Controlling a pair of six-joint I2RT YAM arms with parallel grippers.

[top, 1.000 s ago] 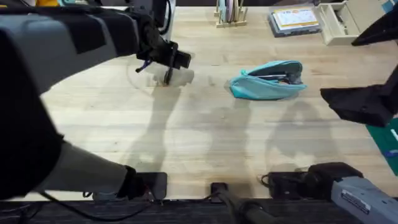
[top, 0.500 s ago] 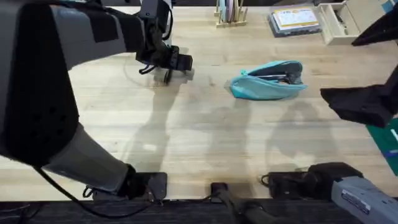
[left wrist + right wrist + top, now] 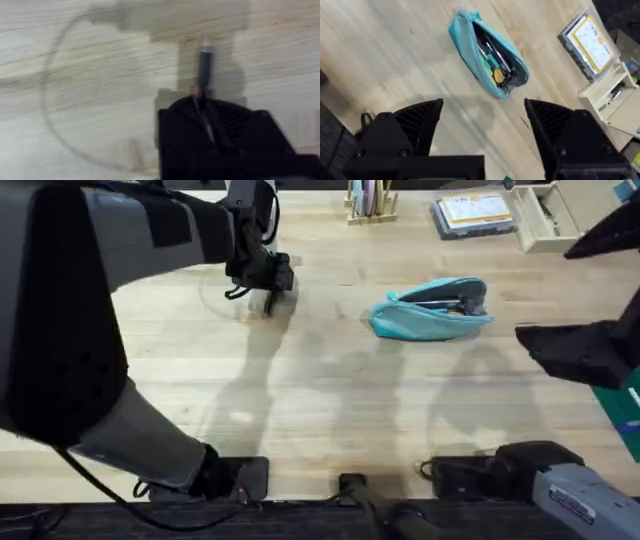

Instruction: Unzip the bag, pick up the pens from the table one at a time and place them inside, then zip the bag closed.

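On the pale wooden table (image 3: 330,400), the soft teal bag (image 3: 432,308) lies unzipped, pens visible inside from the right wrist. The left gripper (image 3: 202,100) pinches a thin dark pen (image 3: 205,67). The right gripper (image 3: 482,130) is wide open, empty.

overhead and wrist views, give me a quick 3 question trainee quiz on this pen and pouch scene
1. True or false: the teal pencil pouch is zipped shut.
2. Which gripper is closed on the pen? A) left gripper B) right gripper
3. Fill in: the right gripper's fingers stand ____ over the wooden table, holding nothing.

Key: 1 false, the pouch gapes open with items showing inside. 2 A. 3 open.
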